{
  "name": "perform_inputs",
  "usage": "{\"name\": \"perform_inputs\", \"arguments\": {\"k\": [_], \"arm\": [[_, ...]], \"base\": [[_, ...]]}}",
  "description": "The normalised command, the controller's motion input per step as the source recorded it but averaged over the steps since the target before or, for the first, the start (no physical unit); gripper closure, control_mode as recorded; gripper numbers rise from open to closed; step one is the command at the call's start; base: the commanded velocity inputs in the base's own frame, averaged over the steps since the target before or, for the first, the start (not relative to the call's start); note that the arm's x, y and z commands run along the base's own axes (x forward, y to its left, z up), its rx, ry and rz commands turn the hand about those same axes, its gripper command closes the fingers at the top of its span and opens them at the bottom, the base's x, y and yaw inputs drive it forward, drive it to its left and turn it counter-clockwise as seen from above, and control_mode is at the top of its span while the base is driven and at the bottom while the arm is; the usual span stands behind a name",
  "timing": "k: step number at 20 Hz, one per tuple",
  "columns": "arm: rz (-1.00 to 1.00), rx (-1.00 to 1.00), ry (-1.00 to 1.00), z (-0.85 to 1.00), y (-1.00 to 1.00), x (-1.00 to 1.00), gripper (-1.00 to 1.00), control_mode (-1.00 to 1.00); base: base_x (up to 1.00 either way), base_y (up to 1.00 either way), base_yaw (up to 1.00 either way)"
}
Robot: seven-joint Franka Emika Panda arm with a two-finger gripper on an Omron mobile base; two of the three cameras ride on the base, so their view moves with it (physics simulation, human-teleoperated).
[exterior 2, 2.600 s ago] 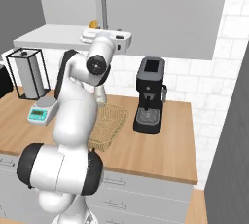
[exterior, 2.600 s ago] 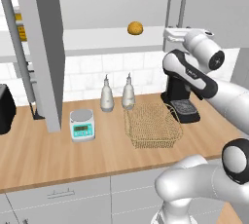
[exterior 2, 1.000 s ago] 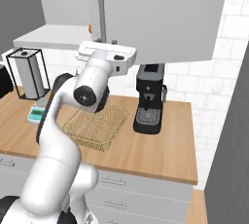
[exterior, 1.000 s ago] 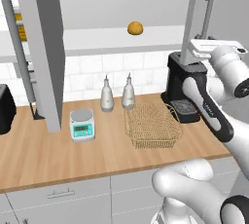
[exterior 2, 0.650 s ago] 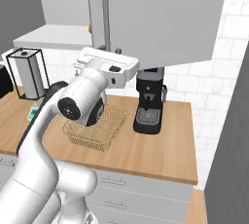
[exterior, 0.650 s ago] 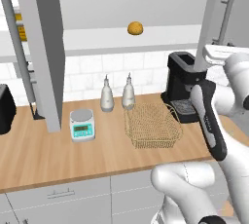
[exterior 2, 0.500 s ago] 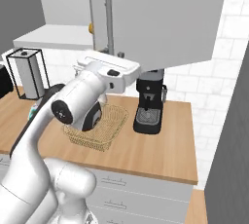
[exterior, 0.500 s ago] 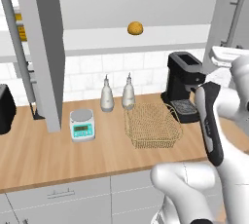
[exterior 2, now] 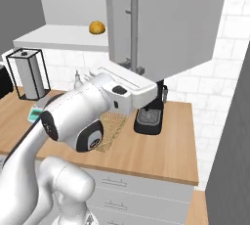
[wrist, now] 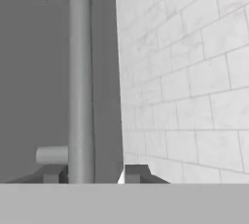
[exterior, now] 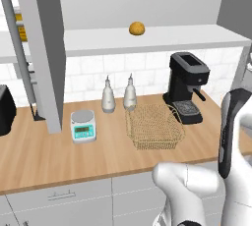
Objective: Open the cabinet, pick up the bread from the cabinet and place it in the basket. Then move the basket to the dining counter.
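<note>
The two-finger gripper is straddling the vertical metal bar handle of the light grey cabinet, jaws open around it, while the small, light, likely squashable golden-brown bread roll is sitting on the white shelf, wanting a gentle side pinch.

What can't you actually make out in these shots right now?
- Gripper: hand view, fingertips cut off at the bottom; contact with the vertical metal bar handle unclear.
- Tan wire-mesh basket: right base view, mostly behind the arm.
- Small turquoise kitchen scale: left base view, display too small to read.
</note>
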Motion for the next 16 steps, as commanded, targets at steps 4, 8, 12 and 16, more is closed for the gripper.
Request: {"name": "perform_inputs", "arguments": {"k": [4,8,12,16], "arm": [[-0.12,0.00,0.00,0.00,-0.17,-0.42,-1.00,-1.00],[-0.01,0.00,0.00,0.00,0.09,-0.47,-1.00,-1.00],[0.00,-0.01,0.00,0.00,0.48,-0.98,-1.00,-1.00],[0.00,-0.05,0.00,0.00,0.87,-0.83,-1.00,-1.00]], "base": [[0.00,0.00,0.00],[0.00,0.00,0.00],[0.00,0.00,0.00],[0.00,0.00,0.00]]}}
